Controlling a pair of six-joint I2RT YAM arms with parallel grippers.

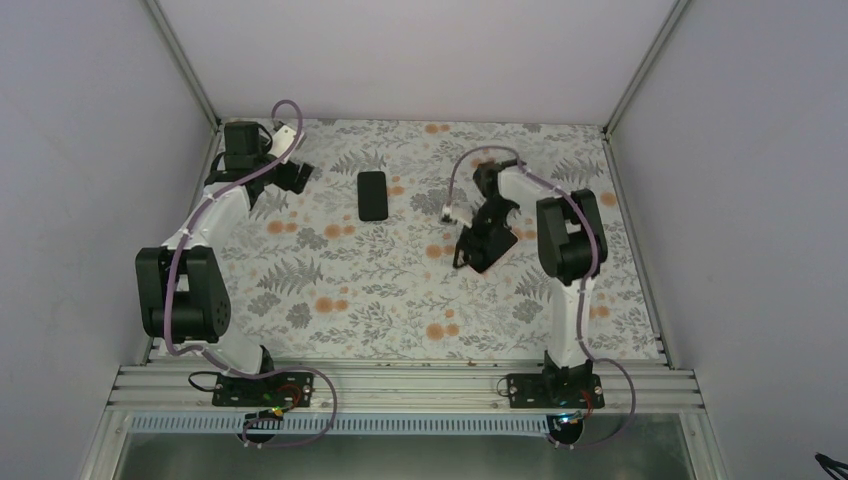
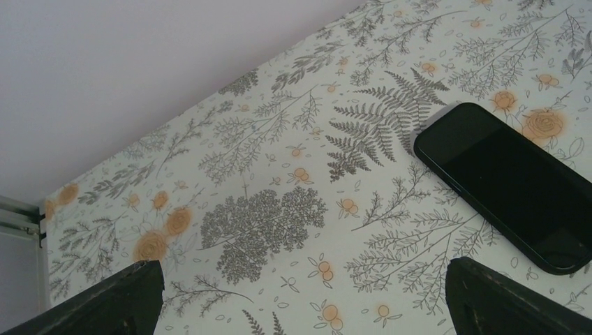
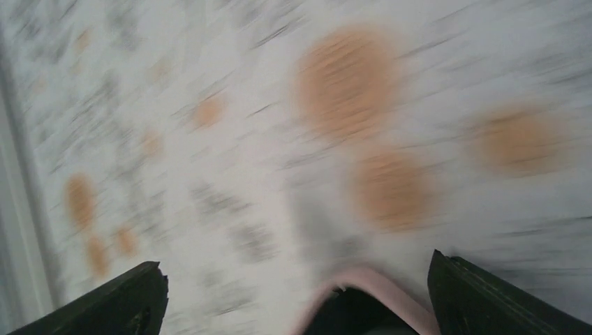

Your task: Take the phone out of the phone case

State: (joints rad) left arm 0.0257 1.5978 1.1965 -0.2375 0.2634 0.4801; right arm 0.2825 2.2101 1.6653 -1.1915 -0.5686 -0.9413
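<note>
Phone [image 1: 372, 195] flat on worktop [image 1: 400, 300]; left tool [image 2: 307, 279] wide open high up off to its left, right tool [image 3: 297, 279] spread too, pink-rimmed thing [image 3: 377, 278] between.

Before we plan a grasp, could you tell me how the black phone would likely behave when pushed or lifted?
The phone lies flat on the table, so it should slide, not tip or roll. Its glossy face looks slippery; its thin edges probably offer little grip.

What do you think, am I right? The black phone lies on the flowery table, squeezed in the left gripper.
Not quite. The black phone does lie on the flowery table, but the left gripper is open and not touching it, as the left wrist view shows.
</note>
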